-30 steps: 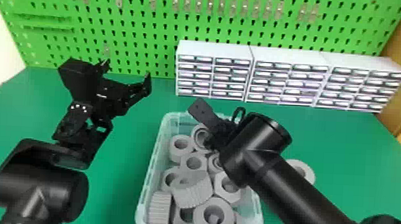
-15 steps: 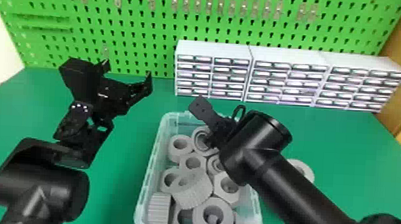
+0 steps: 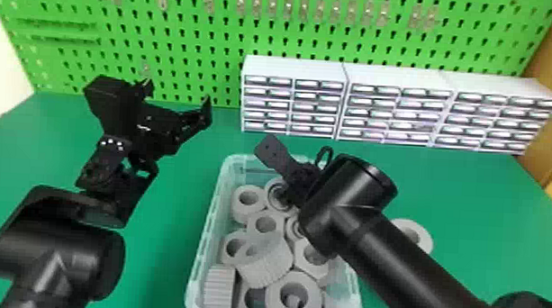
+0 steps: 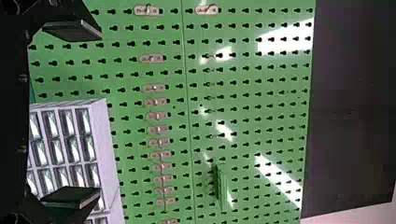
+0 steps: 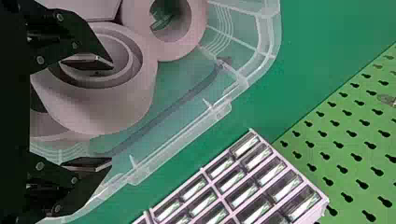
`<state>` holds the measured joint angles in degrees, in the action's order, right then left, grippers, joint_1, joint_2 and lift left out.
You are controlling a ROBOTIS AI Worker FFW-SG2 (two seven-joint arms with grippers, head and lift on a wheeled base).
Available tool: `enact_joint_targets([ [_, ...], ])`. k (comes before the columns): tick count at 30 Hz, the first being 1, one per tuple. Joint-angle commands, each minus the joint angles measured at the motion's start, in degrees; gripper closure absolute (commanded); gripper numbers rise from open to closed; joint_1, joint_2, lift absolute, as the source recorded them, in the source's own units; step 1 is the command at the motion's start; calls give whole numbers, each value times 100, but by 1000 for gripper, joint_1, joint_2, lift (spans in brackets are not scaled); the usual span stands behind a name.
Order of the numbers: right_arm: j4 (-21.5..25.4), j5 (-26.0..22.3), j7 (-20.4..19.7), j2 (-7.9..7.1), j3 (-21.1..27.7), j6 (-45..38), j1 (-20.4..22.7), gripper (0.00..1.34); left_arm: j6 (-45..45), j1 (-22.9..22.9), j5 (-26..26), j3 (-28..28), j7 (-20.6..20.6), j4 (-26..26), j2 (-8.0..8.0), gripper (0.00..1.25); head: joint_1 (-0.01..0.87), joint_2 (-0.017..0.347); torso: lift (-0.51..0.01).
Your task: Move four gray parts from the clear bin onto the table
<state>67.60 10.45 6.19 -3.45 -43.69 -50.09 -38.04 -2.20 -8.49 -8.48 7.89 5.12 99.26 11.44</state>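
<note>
Right wrist view: the right gripper (image 5: pixel 111 113) stands open at a gray part (image 5: pixel 100 109). Likely stiff and light, it suits a pinch across its wall (image 5: pixel 148 58).

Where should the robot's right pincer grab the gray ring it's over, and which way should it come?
I'd pinch the gray ring by its wall nearest the white drawers, coming down from above. Its hole faces up, so one finger of the right pincer could go inside, and the other into the gap beside the bin.
</note>
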Motion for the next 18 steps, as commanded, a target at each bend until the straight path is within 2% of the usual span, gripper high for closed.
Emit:
enact_joint_targets([
  [1,-19,-17,-3,2,-8,16,-2,524,0,-39,-14,11,7,-3,16,114,678,34,-50],
  [18,-203,53,-12,2,10,25,-11,524,9,-118,-40,29,7,-12,78,114,678,34,-50],
])
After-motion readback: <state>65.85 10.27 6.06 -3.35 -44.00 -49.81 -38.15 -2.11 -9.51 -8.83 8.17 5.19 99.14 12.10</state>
